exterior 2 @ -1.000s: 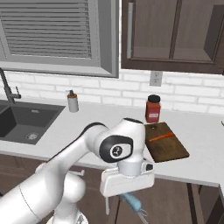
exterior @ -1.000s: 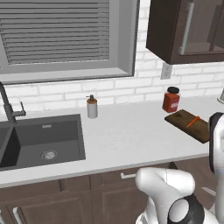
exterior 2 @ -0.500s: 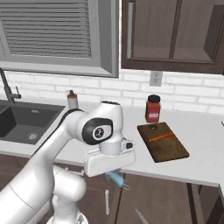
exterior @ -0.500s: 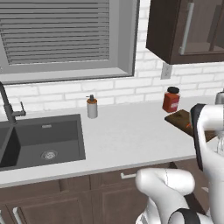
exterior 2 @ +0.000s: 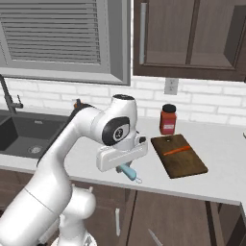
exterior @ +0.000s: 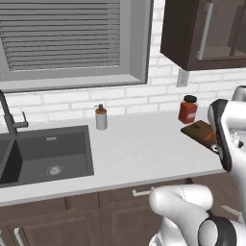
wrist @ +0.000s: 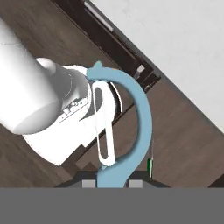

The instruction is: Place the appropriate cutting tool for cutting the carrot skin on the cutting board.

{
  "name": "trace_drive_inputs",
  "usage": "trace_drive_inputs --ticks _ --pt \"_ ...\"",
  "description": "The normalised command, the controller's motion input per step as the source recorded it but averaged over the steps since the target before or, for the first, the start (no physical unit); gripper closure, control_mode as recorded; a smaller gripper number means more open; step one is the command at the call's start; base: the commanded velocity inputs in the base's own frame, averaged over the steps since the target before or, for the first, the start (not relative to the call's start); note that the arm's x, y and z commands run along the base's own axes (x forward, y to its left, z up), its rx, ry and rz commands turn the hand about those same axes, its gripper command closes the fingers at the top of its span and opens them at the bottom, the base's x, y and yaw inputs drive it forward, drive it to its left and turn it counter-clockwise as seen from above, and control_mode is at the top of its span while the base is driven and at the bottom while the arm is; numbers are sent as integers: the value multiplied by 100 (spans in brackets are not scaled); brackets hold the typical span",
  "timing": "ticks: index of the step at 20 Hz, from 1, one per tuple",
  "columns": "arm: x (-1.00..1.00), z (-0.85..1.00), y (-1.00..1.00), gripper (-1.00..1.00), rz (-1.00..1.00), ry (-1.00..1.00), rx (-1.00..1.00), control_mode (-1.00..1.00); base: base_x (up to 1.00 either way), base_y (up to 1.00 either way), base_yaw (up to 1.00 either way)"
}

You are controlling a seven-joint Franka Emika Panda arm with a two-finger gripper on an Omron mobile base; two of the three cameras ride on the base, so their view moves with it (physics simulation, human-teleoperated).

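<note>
While the pincer (exterior 2: pixel 129 169) grips the peeler (wrist: pixel 124 127), carrot (exterior 2: pixel 176 151) lies on cutting board (exterior 2: pixel 185 166) — red jar (exterior 2: pixel 167 119) lidded, just behind.

We see a smooth, plastic-looking pale blue peeler (wrist: pixel 131 118), a dark matt wooden cutting board (exterior 2: pixel 180 161), and a plain white matt tabletop (exterior 2: pixel 221 144).

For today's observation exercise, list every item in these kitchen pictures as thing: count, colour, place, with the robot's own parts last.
peeler: one, light blue, held in the gripper off the counter's front edge
cutting board: one, dark brown, on the counter at right
carrot: one, orange, lying on the cutting board
jar: one, red with black lid, behind the board by the wall
bottle: one, pale with brown top, near the sink
sink: one, dark grey, left
gripper: one, shut on the peeler
</note>
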Motion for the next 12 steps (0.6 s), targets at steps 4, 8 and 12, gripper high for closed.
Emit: trace_drive_inputs --ticks 4,8,12 --pt "85 0 0 100 0 -1 7 -100 0 0 0" --pt "71 -18 -3 100 0 -8 4 -100 0 0 0" --pt "56 -39 -24 100 0 -15 0 -100 0 0 0"
